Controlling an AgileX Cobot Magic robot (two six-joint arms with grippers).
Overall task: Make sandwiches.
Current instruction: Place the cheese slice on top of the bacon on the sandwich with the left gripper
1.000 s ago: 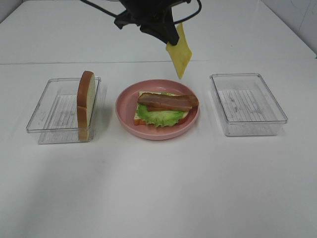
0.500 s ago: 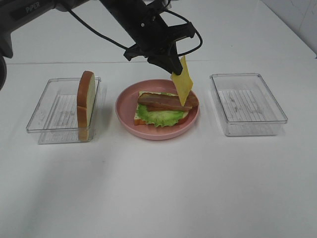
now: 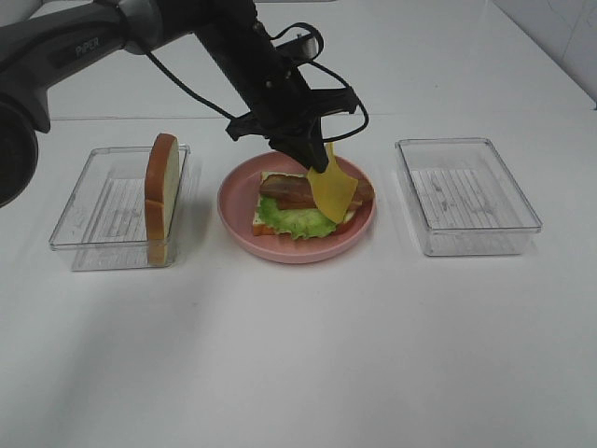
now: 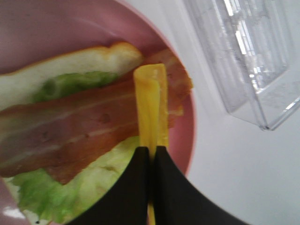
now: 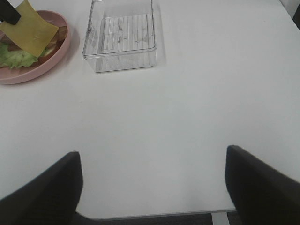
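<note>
left pincer (image 3: 319, 168) pinching cheese square (image 3: 332, 190) by top edge | dropped from high above pink plate (image 3: 235, 213), cheese lower edge now on bacon (image 3: 294, 191) just below pincer | release next, likely | top bread slice (image 3: 161, 197) off to side in tray (image 3: 79, 220) | right pincer (image 5: 152, 180) spread, idle
</note>
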